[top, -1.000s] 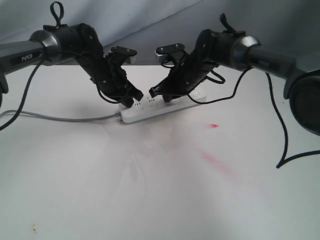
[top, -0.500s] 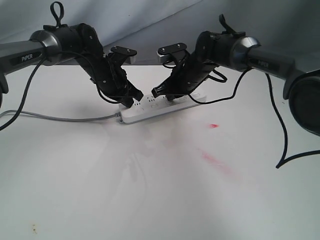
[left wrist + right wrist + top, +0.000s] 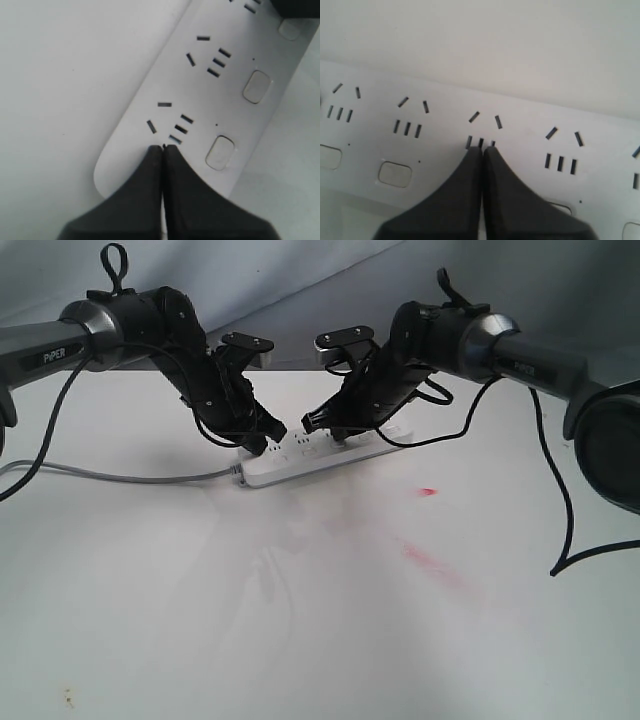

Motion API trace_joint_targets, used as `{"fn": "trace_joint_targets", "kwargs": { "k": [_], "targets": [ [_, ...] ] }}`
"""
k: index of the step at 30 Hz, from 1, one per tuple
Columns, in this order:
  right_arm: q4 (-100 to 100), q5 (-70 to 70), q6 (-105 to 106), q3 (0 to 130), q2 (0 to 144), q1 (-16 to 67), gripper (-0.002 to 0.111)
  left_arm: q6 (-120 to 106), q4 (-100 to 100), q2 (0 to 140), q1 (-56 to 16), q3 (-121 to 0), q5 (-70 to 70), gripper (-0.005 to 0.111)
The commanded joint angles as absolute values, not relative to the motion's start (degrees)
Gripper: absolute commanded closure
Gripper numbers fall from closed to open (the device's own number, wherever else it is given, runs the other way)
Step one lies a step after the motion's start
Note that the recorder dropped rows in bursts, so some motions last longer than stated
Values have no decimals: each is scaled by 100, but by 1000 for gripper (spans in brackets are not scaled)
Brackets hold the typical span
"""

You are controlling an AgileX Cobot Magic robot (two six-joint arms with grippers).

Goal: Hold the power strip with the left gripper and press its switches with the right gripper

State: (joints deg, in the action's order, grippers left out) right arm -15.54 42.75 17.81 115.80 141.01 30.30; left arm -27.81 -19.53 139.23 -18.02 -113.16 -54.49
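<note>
First, cord [image 3: 120, 477]: we see it run grey over the white surface [image 3: 200, 620] from the far left into the near end of the power strip.
left gripper [image 3: 265, 443]: its fingers [image 3: 142, 175] are clenched together with nothing between them. The tips sit on the strip's top face beside the first socket group at the cord end, and we judge they pin it down rather than clasp it.
power strip [image 3: 292, 468]: it lies flat on the surface between the two arms. Its long axis slants from the cord end, under the left arm, up to the far end below the right arm.
switches [image 3: 220, 152]: these are small rounded buttons in one row along one long edge, one per socket group. Two show plainly past the left fingertips.
right gripper [image 3: 312, 424]: the fingers are pressed shut and empty, with the tips over the slots of the middle socket group. That group's button is hidden beneath them.
deciding relation: the button row lies on the wrist side of the right fingertips, parallel to the long axis, so we judge the press needs a short pull back across the strip's width. The right arm is the nearer one for the far-end switches.
</note>
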Motion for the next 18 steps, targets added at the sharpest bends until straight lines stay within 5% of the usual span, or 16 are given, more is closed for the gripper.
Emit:
{"fn": "trace_joint_targets", "kwargs": {
  "k": [1, 18],
  "targets": [
    [-1316, 5034, 1706, 11473, 14283, 3034, 108, -2743, -1747, 14138, -1828, -11228, -5695, 107],
    [-1398, 4896, 1706, 11473, 13907, 3034, 108, -2743, -1747, 14138, -1828, -11228, -5682, 107]
  ]
}}
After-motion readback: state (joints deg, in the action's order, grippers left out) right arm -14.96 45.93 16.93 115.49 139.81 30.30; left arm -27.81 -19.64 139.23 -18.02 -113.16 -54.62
